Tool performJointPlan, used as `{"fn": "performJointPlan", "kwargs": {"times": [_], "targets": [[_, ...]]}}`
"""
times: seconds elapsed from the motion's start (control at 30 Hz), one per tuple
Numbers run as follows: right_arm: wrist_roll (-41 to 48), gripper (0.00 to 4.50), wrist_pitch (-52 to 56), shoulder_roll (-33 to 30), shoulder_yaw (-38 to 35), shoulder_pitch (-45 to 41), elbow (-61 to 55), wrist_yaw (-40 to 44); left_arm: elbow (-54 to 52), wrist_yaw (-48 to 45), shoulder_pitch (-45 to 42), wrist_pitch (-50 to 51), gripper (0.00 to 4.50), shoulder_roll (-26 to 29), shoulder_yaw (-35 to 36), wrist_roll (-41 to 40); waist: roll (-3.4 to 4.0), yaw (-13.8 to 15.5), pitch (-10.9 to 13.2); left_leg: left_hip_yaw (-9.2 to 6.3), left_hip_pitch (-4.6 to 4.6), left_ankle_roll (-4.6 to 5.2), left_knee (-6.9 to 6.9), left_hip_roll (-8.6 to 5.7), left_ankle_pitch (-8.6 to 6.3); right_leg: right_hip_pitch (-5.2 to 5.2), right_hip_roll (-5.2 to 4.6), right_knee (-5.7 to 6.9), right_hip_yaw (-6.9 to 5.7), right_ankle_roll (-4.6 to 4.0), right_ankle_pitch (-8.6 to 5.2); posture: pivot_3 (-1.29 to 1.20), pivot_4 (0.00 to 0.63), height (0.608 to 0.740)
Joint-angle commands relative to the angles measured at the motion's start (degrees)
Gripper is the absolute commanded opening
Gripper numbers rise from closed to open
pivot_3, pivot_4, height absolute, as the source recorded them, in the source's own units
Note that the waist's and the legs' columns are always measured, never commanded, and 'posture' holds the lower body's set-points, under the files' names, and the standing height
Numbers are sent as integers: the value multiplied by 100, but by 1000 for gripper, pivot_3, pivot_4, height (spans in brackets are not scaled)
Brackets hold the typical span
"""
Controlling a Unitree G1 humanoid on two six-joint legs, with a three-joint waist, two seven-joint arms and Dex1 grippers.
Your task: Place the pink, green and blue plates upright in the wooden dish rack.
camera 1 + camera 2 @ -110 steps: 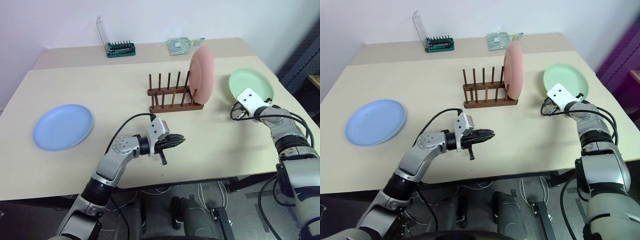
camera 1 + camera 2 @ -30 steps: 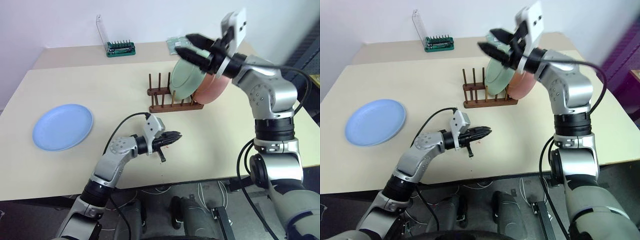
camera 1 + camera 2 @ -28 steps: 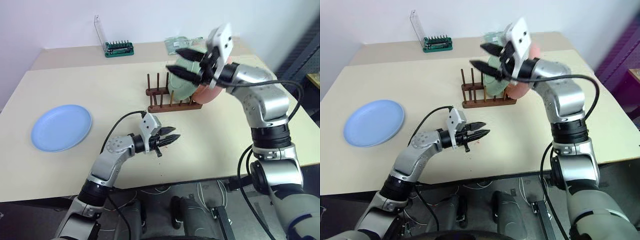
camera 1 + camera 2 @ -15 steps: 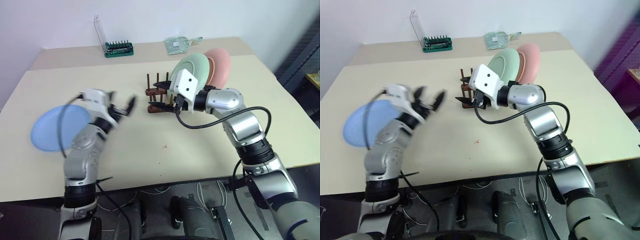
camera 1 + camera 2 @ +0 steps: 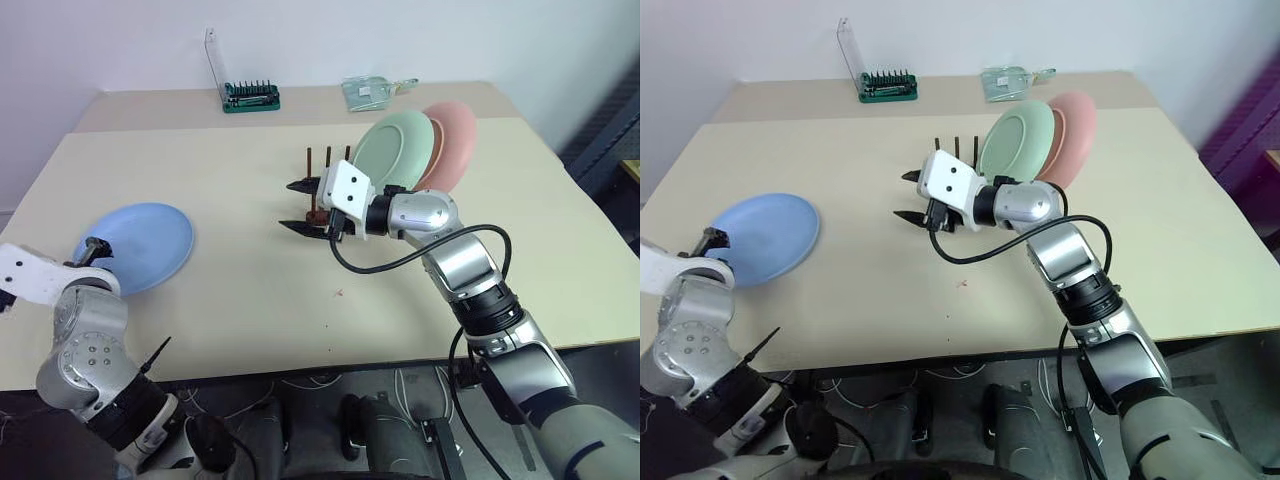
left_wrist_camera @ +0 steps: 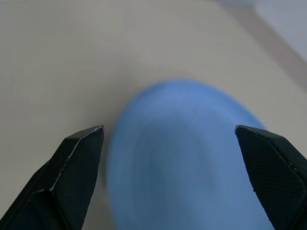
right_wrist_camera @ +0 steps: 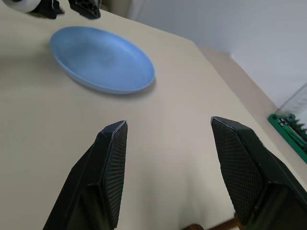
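The blue plate [image 5: 135, 247] lies flat on the table's left side. My left gripper [image 6: 168, 129] is open at the plate's near left edge, its fingers spread wide with the plate just ahead of them. The green plate [image 5: 392, 150] and the pink plate [image 5: 452, 143] stand upright side by side in the wooden dish rack [image 5: 328, 160], which my right hand mostly hides. In front of the rack my right gripper [image 5: 297, 206] points left over the table, open and empty.
A green screwdriver-bit holder [image 5: 250, 97] with a clear lid and a clear plastic packet [image 5: 368, 92] sit at the table's far edge. Bare tabletop [image 5: 250, 290] lies between the blue plate and the rack.
My left gripper opened and swung far left to the blue plate. My right gripper came down from above the green plate to in front of the rack. The camera also shifted.
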Motion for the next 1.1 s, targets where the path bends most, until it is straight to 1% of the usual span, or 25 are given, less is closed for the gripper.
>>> {"fn": "performJointPlan", "kwargs": {"times": [0.03,0.1,0.13,0.2,0.33,0.4,0.43,0.47,0.57,0.7,0.8,0.83,0.9,0.97,1.1], "targets": [[-46,2830,-155,68,-61,-42,-17,2,-81,612,-111,70,4487,-143,395,-391,-5,-3,2,1,0,0,0,-1,0,0,1,0,0,0,0,0,150,730],[-71,2830,-151,85,-65,-24,-27,-16,58,894,-152,55,4487,-241,570,-603,-8,-4,3,1,0,0,-1,-1,0,-1,5,0,0,-2,3,0,150,730],[-87,2830,-146,82,-74,-10,-39,-34,155,1000,-169,-11,4248,-287,638,-709,-8,-4,3,1,0,0,-1,-2,0,-1,6,0,0,-2,3,0,150,730],[-107,2830,-121,70,-106,25,-70,-71,346,1155,-217,-127,3633,-327,716,-920,-8,5,3,1,0,0,-1,-2,0,-1,7,0,0,-2,2,0,150,730],[-152,2830,-91,14,-120,116,-158,-107,487,1183,-210,-278,1640,-193,555,-1103,-11,22,1,1,3,0,-1,-3,0,3,4,0,-1,-4,0,0,150,730],[-213,2830,-104,-45,-104,192,-206,-123,561,1123,-255,-302,681,-97,370,-1153,-14,19,1,2,2,-1,-1,-3,0,3,3,-1,-1,-5,-1,0,150,730],[-253,2830,-127,-65,-94,226,-226,-131,613,970,-286,-277,99,16,190,-1174,-15,15,1,2,2,-1,-1,-4,-1,3,3,-3,-1,-5,-1,0,150,730],[-297,2830,-157,-76,-89,251,-239,-145,633,740,-320,-307,39,155,-51,-1156,-17,15,2,2,2,-1,-1,-3,-1,3,3,-3,-2,-5,-1,0,150,730],[-391,2830,-251,-50,-114,281,-273,-240,645,156,-540,-527,39,562,-749,-993,-27,10,7,3,0,-2,-1,-5,-1,0,6,-3,-3,-7,0,0,150,730],[-618,2830,-532,-1,-120,130,-103,-448,675,-555,-1011,-1131,39,994,-1524,-684,-33,1,10,6,0,-4,-2,-4,-1,-2,5,-6,-3,-12,4,0,150,730],[-637,2830,-633,-10,-114,3,46,-364,689,-893,-1242,-1454,39,1199,-1866,-528,-33,-7,10,10,-2,-8,-4,-4,-4,-4,6,-9,-2,-23,10,0,150,730],[-711,3068,-753,-27,-103,-43,98,-393,700,-968,-1267,-1473,12,1266,-1960,-494,-33,-20,10,11,-2,-9,-6,-4,-4,-5,6,-9,-2,-23,10,0,150,730],[-1112,3636,-1262,-59,-56,-231,327,-719,698,-1139,-1318,-1408,0,1455,-2237,-388,-33,-35,10,13,-1,-10,-10,-4,-5,-5,7,-9,-1,-23,11,0,150,730],[-1467,4473,-1702,-20,-45,-433,584,-1111,675,-1293,-1353,-1323,0,1576,-2446,-357,-35,-43,13,15,-1,-10,-10,-3,-5,-9,11,-8,-1,-22,13,0,150,730],[-1946,4473,-2345,32,50,-745,897,-1511,634,-1597,-1362,-1134,0,1886,-3026,-50,-35,-45,14,20,-2,-12,-12,-2,-4,-11,13,-8,-1,-21,12,0,150,730]]}}
